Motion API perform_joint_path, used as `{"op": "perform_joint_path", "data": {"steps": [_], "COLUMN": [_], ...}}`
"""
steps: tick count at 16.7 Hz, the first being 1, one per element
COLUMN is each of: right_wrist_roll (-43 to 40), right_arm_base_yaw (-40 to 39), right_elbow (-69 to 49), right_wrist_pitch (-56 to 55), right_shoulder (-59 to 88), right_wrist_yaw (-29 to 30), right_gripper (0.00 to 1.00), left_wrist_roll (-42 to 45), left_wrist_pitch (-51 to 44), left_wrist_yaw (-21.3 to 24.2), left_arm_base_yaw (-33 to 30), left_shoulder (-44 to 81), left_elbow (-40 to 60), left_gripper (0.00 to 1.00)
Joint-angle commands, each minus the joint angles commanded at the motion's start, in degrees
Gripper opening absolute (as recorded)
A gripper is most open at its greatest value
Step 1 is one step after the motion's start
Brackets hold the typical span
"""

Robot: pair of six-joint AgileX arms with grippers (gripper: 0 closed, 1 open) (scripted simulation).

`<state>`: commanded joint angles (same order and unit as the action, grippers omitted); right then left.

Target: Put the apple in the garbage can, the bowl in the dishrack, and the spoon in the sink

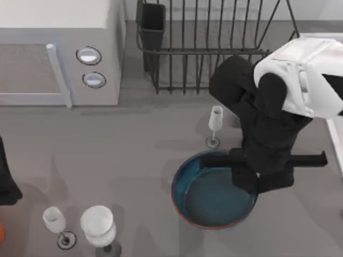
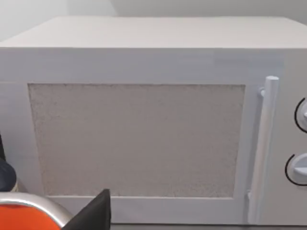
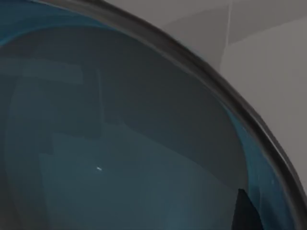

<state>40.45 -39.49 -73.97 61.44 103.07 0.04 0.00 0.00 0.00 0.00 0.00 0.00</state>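
Observation:
The bowl (image 1: 209, 201), blue inside with a reddish-brown outer rim, is held tilted above the table right of centre. My right gripper (image 1: 247, 182) holds the bowl's right rim, its black wrist covering that edge. The right wrist view looks closely into the bowl's blue inside (image 3: 120, 143), with the grey rim (image 3: 201, 72) curving across. The black wire dishrack (image 1: 214, 48) stands at the back behind the bowl, its dark utensil cup (image 1: 153, 21) at the left corner. The sink's pale rim (image 1: 336, 140) runs along the right edge. The apple, the spoon and the garbage can are out of view.
A grey-white microwave (image 1: 59, 53) fills the back left. One wine glass (image 1: 214, 123) stands just behind the bowl, and two more (image 1: 56, 225) (image 1: 99, 227) stand at the front left. My left arm (image 1: 5, 184) is parked at the left edge, beside an orange object (image 2: 21, 218).

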Motion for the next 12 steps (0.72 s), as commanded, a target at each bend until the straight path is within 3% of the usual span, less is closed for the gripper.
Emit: {"op": "perform_joint_path", "data": {"steps": [5, 9, 12], "right_wrist_roll": [-0.3, -0.3, -2.7], "right_arm_base_yaw": [0.1, 0.0, -1.5], "right_elbow": [-5.4, -5.3, -6.0], "right_wrist_pitch": [7.7, 7.4, 3.8], "right_shoulder": [-2.9, -2.7, -3.6], "right_wrist_yaw": [0.0, 0.1, 3.7], "right_gripper": [0.00, 0.00, 0.00], "left_wrist_roll": [0.0, 0.0, 0.0], "left_wrist_pitch": [0.0, 0.0, 0.0], "left_wrist_yaw": [0.0, 0.0, 0.0], "left_arm_base_yaw": [0.0, 0.0, 0.0], "left_shoulder": [0.0, 0.0, 0.0], "left_elbow": [0.0, 0.0, 0.0], "left_gripper": [1.00, 1.00, 1.00]}}
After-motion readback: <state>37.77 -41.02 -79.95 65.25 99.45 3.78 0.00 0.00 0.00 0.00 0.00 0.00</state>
